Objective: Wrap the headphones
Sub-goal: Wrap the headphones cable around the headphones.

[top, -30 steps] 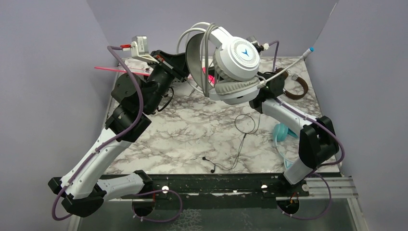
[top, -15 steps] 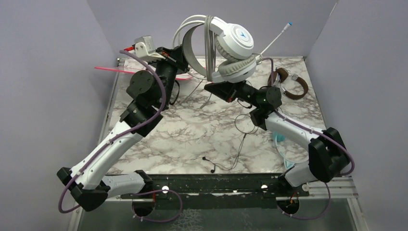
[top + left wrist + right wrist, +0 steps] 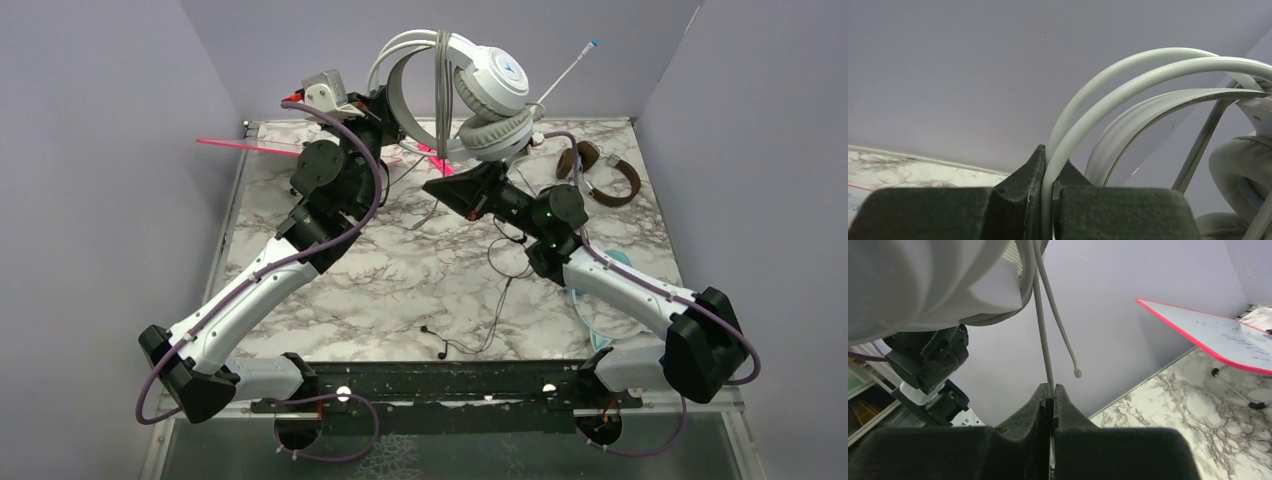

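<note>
The white-grey headphones (image 3: 488,88) with a blue logo hang in the air at the back middle. My left gripper (image 3: 383,108) is shut on their headband wire (image 3: 1083,140). My right gripper (image 3: 440,183) is shut on their grey cord (image 3: 1040,315) just below the cups; the cord runs over the band (image 3: 437,90). The brown headphones (image 3: 600,175) lie at the back right of the table. The teal headphones (image 3: 600,300) lie at the right, mostly hidden under my right arm.
A pink-edged whiteboard (image 3: 250,147) lies at the back left; it also shows in the right wrist view (image 3: 1208,335). A pair of thin black earphones lies on the marble table (image 3: 400,280). Purple walls close in the back and both sides.
Both arms have turned a little. The white headphones moved down and away a little, and my right gripper came lower with the cord.
</note>
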`<move>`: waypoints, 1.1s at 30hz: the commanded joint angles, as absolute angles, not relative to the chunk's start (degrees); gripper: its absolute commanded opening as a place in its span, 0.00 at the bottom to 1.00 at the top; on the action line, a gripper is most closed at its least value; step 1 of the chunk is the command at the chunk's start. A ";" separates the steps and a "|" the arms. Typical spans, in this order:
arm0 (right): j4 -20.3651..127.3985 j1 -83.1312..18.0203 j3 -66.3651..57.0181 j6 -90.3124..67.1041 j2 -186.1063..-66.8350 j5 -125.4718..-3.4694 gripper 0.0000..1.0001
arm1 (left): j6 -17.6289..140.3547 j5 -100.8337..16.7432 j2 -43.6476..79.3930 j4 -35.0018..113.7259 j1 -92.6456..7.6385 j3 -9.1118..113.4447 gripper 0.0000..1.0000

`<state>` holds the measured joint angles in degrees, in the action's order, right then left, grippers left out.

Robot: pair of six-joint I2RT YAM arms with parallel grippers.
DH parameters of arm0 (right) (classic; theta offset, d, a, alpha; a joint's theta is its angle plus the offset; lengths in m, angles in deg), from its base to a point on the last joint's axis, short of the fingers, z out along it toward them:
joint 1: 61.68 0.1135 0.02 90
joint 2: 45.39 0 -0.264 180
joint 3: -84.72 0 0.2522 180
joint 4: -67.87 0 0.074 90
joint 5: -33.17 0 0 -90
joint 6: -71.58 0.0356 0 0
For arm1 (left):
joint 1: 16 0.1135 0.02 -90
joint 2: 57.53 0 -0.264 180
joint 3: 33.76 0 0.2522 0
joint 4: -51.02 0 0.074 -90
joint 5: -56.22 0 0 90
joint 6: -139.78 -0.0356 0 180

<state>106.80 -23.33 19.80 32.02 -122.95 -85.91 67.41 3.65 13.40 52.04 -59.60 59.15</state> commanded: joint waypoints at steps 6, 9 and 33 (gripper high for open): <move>93.84 -21.36 23.23 25.35 -116.08 -81.82 0.07 | 65.22 5.97 10.99 64.58 -59.44 59.49 0.00; 91.20 -20.62 23.32 25.04 -114.85 -81.76 0.07 | 64.32 5.73 11.40 65.04 -59.43 59.62 0.00; 85.94 -17.78 24.87 22.04 -110.52 -79.82 0.20 | 77.07 -1.59 6.09 61.56 -59.42 56.16 0.00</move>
